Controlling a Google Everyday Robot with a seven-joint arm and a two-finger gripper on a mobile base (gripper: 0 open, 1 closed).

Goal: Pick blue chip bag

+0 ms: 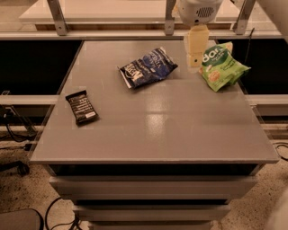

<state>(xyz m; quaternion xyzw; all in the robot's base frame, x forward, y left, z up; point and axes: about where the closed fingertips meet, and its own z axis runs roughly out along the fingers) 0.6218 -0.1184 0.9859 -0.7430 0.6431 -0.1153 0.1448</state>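
A grey table [157, 134] fills the middle of the view, its matt top catching a soft sheen of light near the centre. Under its front edge sit grey drawer fronts [153, 186], stacked one below another. Pale rails [31, 99] run off at either side, with dark spaces behind them. Along the far edge stand slanted metal posts [56, 15], and beyond them lies a light surface [112, 9]. The floor [27, 188] is speckled and beige. Black cables [13, 130] trail at the left, near a chair's castor [13, 167]. The gripper [195, 60] hangs above the table's far right part.
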